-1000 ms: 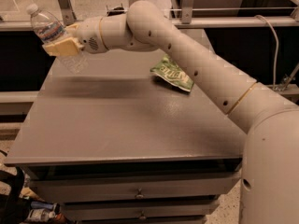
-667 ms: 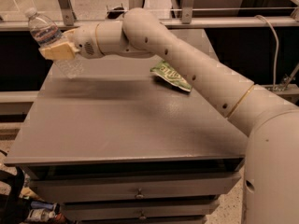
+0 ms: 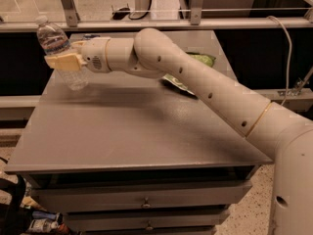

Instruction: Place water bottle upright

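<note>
Water bottle (image 3: 53,37), clear ribbed, in pincer (image 3: 57,61), far-left

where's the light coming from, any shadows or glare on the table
Camera view: warm, dim light, seemingly from above; the arm casts a soft dark band on the grey table beneath it; no strong glare there; the gripper, over the table's far left corner, is shut on the tilted water bottle.

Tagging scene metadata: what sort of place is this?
Likely an office or lab: grey drawer cabinet, metal railing behind it, speckled floor. The pincer holds the water bottle at the cabinet's far-left corner.
</note>
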